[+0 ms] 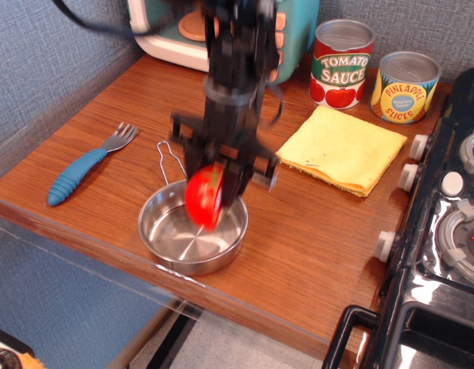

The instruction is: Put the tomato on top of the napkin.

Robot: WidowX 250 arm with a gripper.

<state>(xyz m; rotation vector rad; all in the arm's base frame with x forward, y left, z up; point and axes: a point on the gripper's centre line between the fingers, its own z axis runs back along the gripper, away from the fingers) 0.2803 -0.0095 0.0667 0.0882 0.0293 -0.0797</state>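
Observation:
The red tomato hangs in my gripper, lifted clear above the steel pan. The gripper is shut on the tomato and points straight down; the arm above it is blurred by motion. The yellow napkin lies flat on the wooden counter to the right, behind the pan, with nothing on it. The gripper is to the left of the napkin and nearer the front.
A "Tomato Sauce" can and a pineapple slices can stand behind the napkin. A blue-handled fork lies at the left. A toy stove borders the right edge. A toy microwave is at the back.

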